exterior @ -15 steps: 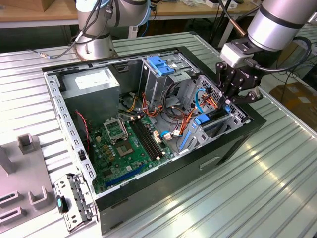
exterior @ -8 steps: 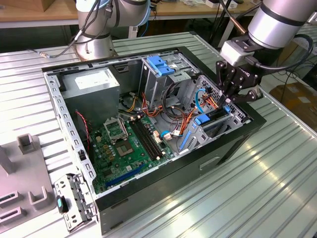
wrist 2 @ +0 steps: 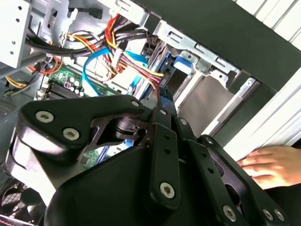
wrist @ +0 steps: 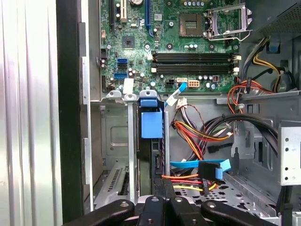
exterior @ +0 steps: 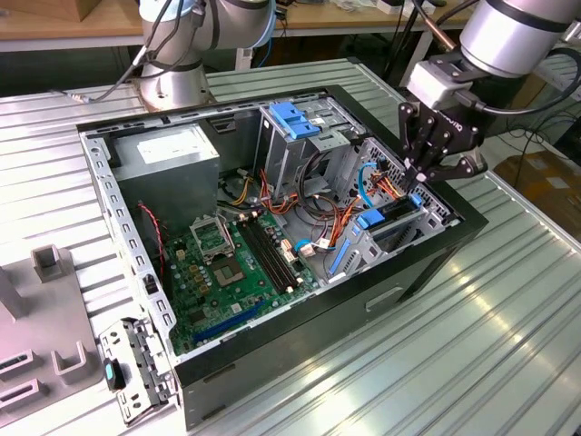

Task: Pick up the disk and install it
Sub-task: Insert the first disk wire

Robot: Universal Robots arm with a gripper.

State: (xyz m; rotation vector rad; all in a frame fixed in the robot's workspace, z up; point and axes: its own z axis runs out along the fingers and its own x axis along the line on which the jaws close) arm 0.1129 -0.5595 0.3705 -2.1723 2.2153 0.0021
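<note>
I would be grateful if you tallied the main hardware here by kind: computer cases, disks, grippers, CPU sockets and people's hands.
computer case: 1
disk: 1
gripper: 1
CPU socket: 1
hand: 1
Total: 5

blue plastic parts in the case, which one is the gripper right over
The disk, with blue rails, at the case's edge on the exterior view's right, under the gripper. The blue latch plate sits farther back, away from it.
</note>
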